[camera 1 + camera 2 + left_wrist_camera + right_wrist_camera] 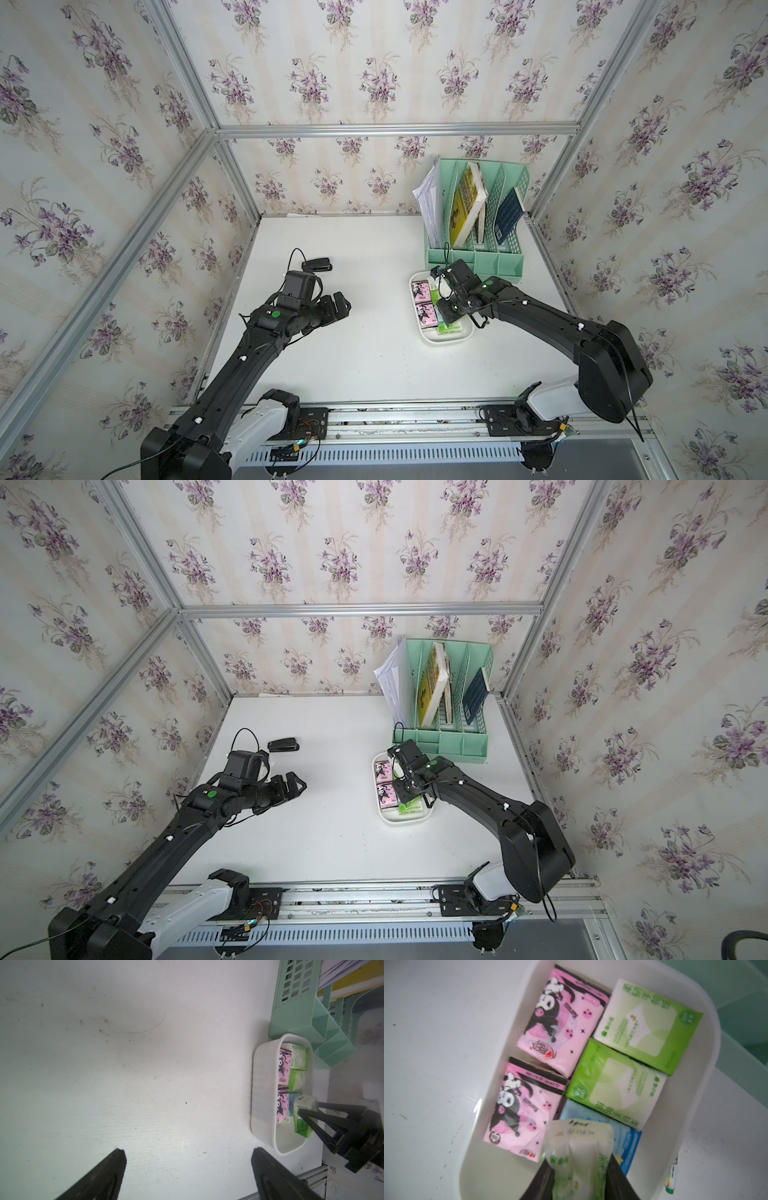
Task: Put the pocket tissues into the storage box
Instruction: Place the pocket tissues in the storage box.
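A: Starting nearest. What is the left gripper (pixel 188 1152) doing?
B: Hanging over the bare table (pixel 124 1064), jaws standing wide, carrying nothing.
A: And the right gripper (pixel 579 1163)?
B: Pinching a green pack (pixel 579 1142) on end, over the box (pixel 261 1088) beside its empty end (the pack is not lying down yet).
A: What is lying in the box?
B: Two pink packs (pixel 560 1026) along one side. Two more green packs (pixel 616 1084) and a blue pack (pixel 627 1142) are along the other, with the blue one partly hiding under the held pack.
A: Farther back?
B: A stapler (pixel 316 264), and an organizer (pixel 473 262) just behind the box.
A: Progress?
B: I am judging it close to done. No loose pack is showing on the table in both top views. Setting this one down is what is left.
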